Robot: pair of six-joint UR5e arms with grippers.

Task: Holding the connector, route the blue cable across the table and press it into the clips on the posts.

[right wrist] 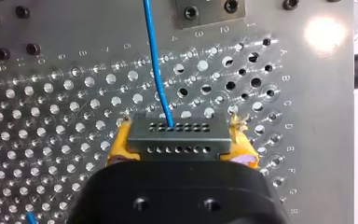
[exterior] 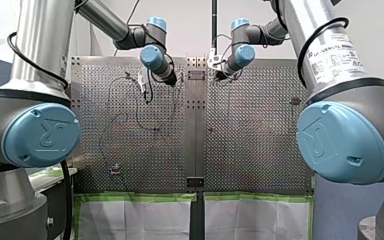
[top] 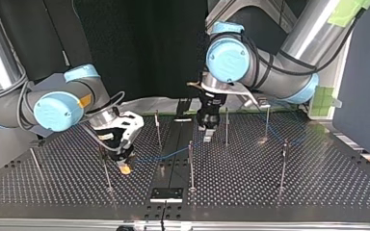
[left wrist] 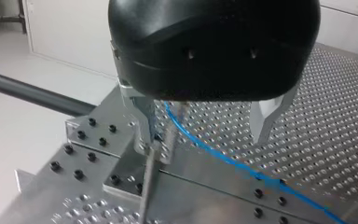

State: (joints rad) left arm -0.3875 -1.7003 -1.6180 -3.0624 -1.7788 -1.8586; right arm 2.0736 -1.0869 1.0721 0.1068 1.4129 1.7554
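Note:
In the right wrist view, my right gripper [right wrist: 177, 144] has its yellow pads [right wrist: 119, 142] shut on the grey connector [right wrist: 177, 136]. The blue cable [right wrist: 156, 60] runs straight ahead from the connector over the perforated plate. In the top view, that gripper [top: 123, 166] hangs low at the left, with the cable [top: 166, 155] trailing toward the middle. My left gripper [left wrist: 205, 135], black with metal fingers [left wrist: 265, 119], stands open. The cable [left wrist: 205, 147] passes under and between its fingers, and a thin post [left wrist: 147, 186] stands right by one finger. In the top view, this gripper [top: 207, 129] hovers behind the centre.
Several thin posts stand on the table [top: 318, 192] in the top view, among them one at the centre [top: 191, 163], one beside my left gripper [top: 226, 126] and one at the right [top: 283, 163]. A small black plate [top: 166, 194] lies at the near edge.

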